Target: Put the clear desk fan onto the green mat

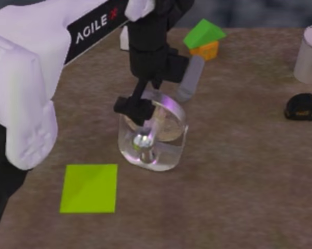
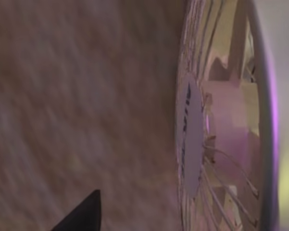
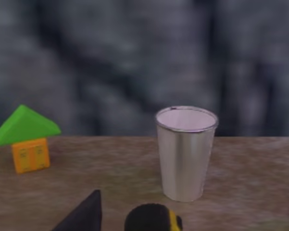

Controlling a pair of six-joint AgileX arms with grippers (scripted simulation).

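Note:
The clear desk fan point(image 1: 153, 137) stands upright near the table's middle, with a glassy housing, a beige grille and a silver hub. My left gripper point(image 1: 136, 108) hangs over its top rim, open, one black fingertip point(image 2: 89, 211) on the bare-table side of the grille point(image 2: 221, 120); its other finger is hidden. The green mat point(image 1: 89, 188) lies flat to the front left of the fan, with nothing on it. My right arm is outside the top view; its gripper is open, one fingertip point(image 3: 86, 214) showing above the table.
A green-roofed orange house block point(image 1: 205, 39) point(image 3: 26, 139) sits at the back. A silver cup point(image 1: 311, 54) point(image 3: 186, 151) stands at the back right, a black-and-yellow tape measure point(image 1: 302, 107) point(image 3: 154, 220) in front of it. Part of a white cylinder point(image 1: 124, 39) shows behind my left arm.

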